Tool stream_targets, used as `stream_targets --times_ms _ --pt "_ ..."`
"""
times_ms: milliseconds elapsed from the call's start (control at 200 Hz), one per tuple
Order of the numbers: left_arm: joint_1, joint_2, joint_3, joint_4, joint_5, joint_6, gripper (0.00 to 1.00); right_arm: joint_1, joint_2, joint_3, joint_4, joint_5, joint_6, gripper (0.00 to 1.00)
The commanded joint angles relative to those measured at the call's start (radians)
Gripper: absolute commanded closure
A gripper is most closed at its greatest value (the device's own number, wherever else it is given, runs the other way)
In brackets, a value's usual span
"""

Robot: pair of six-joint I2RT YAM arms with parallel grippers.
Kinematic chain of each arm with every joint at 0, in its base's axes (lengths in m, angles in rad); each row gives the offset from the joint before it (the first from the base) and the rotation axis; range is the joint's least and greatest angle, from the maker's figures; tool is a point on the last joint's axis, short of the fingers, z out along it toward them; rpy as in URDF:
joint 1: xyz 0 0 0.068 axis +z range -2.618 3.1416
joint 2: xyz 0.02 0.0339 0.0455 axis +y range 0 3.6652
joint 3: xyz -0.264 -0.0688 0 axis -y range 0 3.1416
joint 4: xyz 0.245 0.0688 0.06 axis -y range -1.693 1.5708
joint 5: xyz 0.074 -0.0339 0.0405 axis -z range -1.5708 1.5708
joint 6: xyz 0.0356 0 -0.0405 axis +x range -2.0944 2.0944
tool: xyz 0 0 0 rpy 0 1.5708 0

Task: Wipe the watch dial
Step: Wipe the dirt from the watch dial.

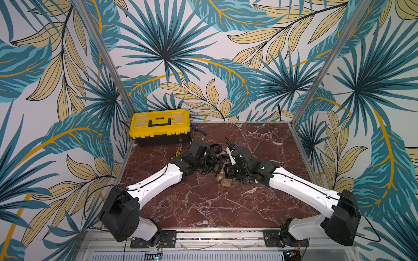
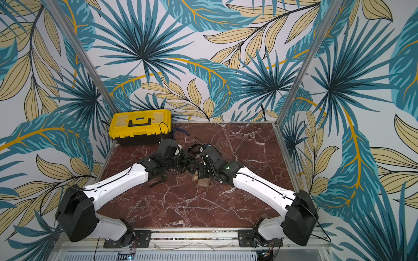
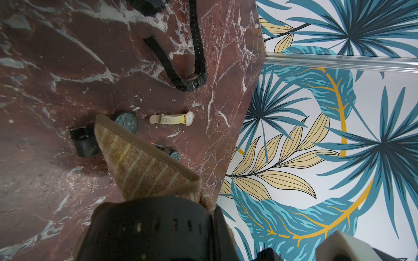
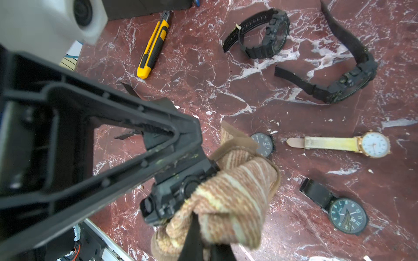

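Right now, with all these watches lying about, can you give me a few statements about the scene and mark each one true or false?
1. The toolbox has a yellow lid and is closed. True.
2. The utility knife is red. False: it is yellow and black.
3. The gold watch with the pale strap lies on the table with nothing touching it. True.
4. The striped cloth lies spread flat on the table. False: the right pincer holds it bunched against a black watch gripped by the left pincer.
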Motion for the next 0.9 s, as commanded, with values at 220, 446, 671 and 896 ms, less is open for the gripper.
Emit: stream_targets --times_ms 220,446,671,896 --pt "-0.031 0.007 -0.003 0.06 0.09 0.006 1.0 0.039 -0.1 -0.005 0.176 -0.051 -0.022 1.0" --pt "-0.05 -0.015 -0.053 0.06 0.1 0.001 1.0 0.019 -0.093 -0.016 0.178 0.126 -0.009 1.0" --pt "-0.051 -0.049 -0.041 0.06 0.098 0.007 1.0 -0.034 -0.046 -0.01 0.071 0.211 0.046 1.0" --pt "-0.048 -0.037 0.018 0.06 0.102 0.012 1.0 -0.038 0.002 0.009 0.012 0.12 0.064 1.0"
